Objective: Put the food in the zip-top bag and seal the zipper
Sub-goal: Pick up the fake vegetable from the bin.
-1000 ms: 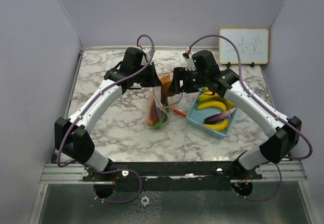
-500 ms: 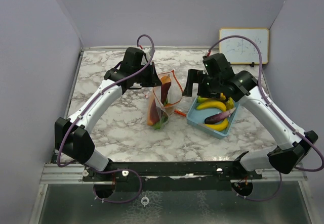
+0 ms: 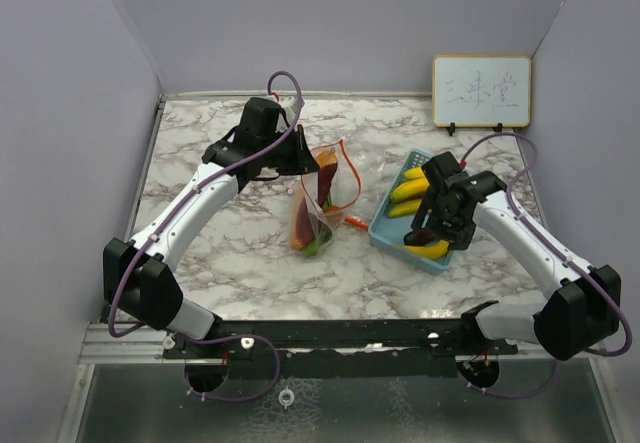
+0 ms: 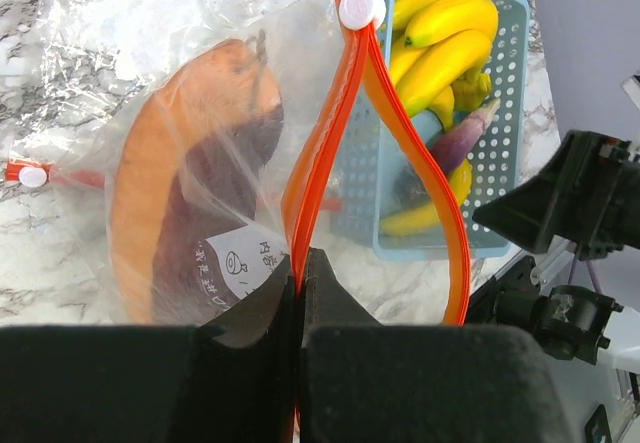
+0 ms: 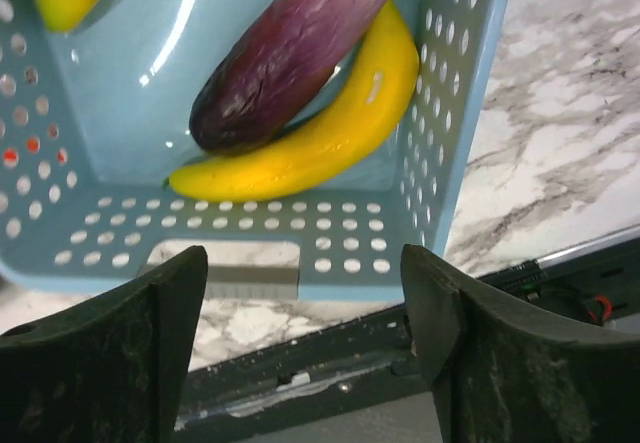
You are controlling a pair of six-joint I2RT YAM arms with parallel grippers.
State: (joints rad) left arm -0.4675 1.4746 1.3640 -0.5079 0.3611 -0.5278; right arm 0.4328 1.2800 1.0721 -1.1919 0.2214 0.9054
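Two claws: my left claw (image 4: 300, 268) pinches the orange zipper rim (image 4: 318, 153) of the clear plastic zip-top bag (image 4: 150, 63); my right claw (image 5: 303, 263) hangs spread. Below it, a purple toy eggplant (image 5: 290, 53) touches a yellow toy banana (image 5: 320, 143) in the light blue plastic basket (image 5: 455, 113).

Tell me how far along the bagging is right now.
Done: the orange-and-purple sweet potato and green leaves sit inside the zip-top bag. In hand: the left fingers pinch the bag's zipper rim, holding the mouth open, while the right fingers hover open over the eggplant in the blue basket. Left: the eggplant and the bananas must go in, then the rim zipped shut.
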